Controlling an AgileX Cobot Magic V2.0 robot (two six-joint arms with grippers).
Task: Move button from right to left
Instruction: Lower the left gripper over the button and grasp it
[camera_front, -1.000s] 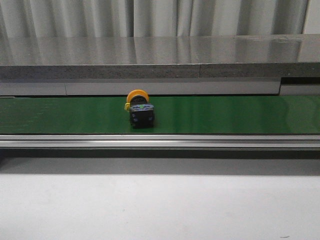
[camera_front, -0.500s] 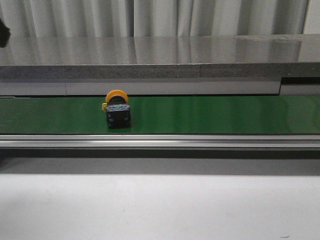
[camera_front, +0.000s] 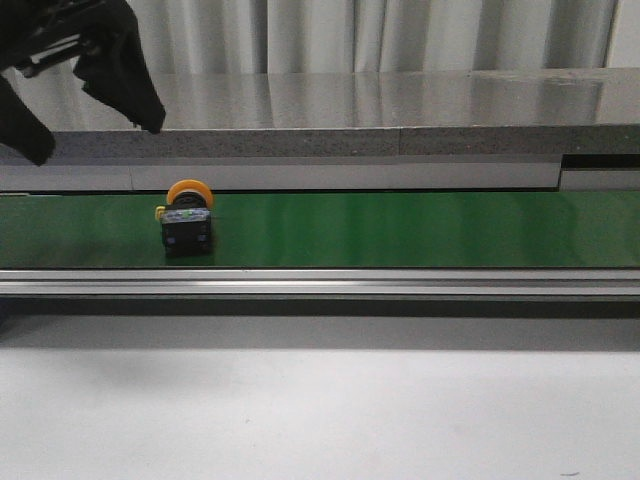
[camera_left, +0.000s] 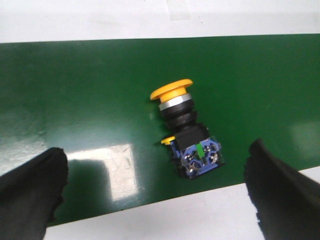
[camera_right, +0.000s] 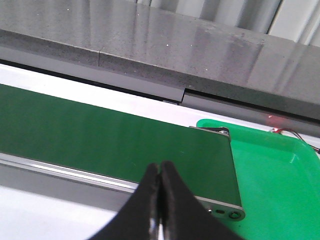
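A pale counter (camera_front: 320, 410) is seen nearest in the front view, bare across its width. Beyond it a metal rail (camera_front: 320, 283) runs along the near edge of a green belt (camera_front: 420, 228). The button (camera_front: 186, 220) is found lying on that belt, toward the left of the front view, with its black switch body turned to the camera and its yellow-orange cap behind. In the left wrist view the button (camera_left: 187, 134) is seen on its side between the two black fingers (camera_left: 30, 187), which are spread wide and touch nothing. The left gripper (camera_front: 85, 95) is held above the belt, up and to the left of the button. The right gripper (camera_right: 160, 186) is shown with its fingers pressed together and nothing between them, over the belt's near edge; a bright green tray (camera_right: 280, 180) is seen just beyond the belt's end. Farther back a grey ledge (camera_front: 320, 105) and curtains (camera_front: 400, 35) are visible.
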